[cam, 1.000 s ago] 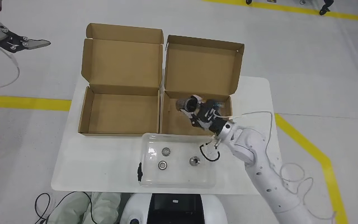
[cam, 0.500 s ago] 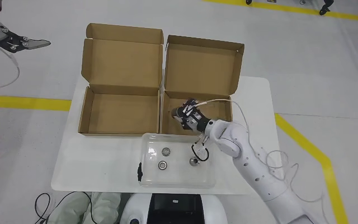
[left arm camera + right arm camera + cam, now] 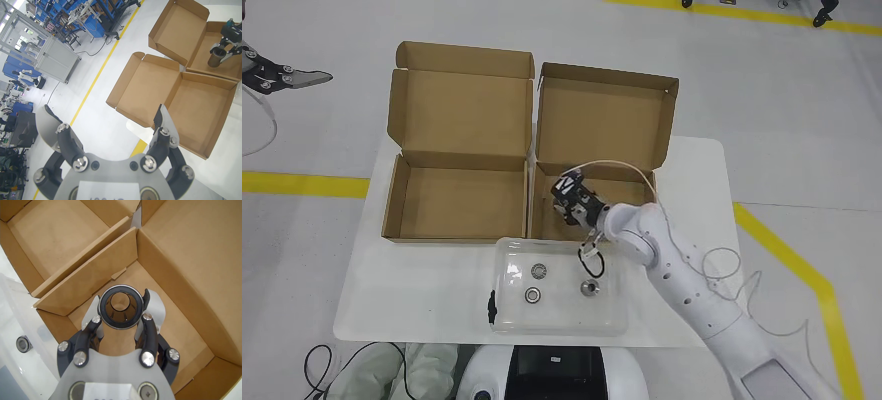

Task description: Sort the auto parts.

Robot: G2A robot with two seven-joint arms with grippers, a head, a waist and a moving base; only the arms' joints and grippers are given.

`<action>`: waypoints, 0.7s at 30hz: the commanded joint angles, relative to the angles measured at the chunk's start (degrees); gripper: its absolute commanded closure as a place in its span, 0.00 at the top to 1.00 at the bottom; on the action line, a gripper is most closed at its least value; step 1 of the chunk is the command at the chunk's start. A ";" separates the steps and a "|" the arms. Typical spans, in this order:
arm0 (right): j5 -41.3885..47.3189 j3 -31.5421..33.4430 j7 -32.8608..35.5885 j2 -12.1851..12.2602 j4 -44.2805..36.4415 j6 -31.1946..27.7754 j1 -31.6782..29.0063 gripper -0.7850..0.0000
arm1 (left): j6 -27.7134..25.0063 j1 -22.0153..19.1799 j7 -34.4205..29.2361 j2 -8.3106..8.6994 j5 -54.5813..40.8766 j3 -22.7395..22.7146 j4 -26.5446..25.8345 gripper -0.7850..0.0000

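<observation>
Holding a metal sleeve (image 3: 121,313) in my right hand (image 3: 122,302), fingers clamped on its sides, bore pointing up at the wrist camera. It sits upright inside the right cardboard box (image 3: 545,215), in the left half, near the wall that butts against the left cardboard box (image 3: 457,205). Can't tell if the sleeve's bottom end touches the box floor.

Left hand (image 3: 103,113) is off the bench (image 3: 372,290), past its far-left corner over the grey floor, fingers wide apart, nothing between them.

Both boxes sit side by side along the far edge of the bench, touching, lids folded back. Left box floor is bare cardboard.

Clear plastic tray (image 3: 562,315) is at the front edge, just beside the boxes' front walls. Three small parts in it:
- ring-shaped part (image 3: 539,270) in the left half, toward the boxes
- second ring part (image 3: 533,295) just in front of that one
- small metal piece (image 3: 588,289) in the right half of the tray, apart from the two rings
</observation>
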 commanded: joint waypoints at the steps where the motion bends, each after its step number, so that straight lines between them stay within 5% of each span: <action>1: -0.03 -0.44 0.67 -0.27 0.83 0.39 0.61 0.00 | 0.00 0.00 0.00 0.00 0.00 0.00 0.00 1.00; 9: -0.77 -2.12 1.97 -1.36 4.12 1.91 2.61 0.01 | 0.00 0.00 0.00 0.00 0.00 0.00 0.00 1.00; 13: -0.63 -2.50 1.90 -1.80 5.12 2.17 3.17 0.44 | 0.00 0.00 0.00 0.00 0.00 0.00 0.00 1.00; 19: -0.95 -2.63 1.82 -2.24 5.81 2.55 3.68 0.71 | 0.00 0.00 0.00 0.00 0.00 0.00 0.00 1.00; 21: -1.04 -2.54 1.77 -2.32 5.72 2.50 3.72 0.72 | 0.00 0.00 0.00 0.00 0.00 0.00 0.00 1.00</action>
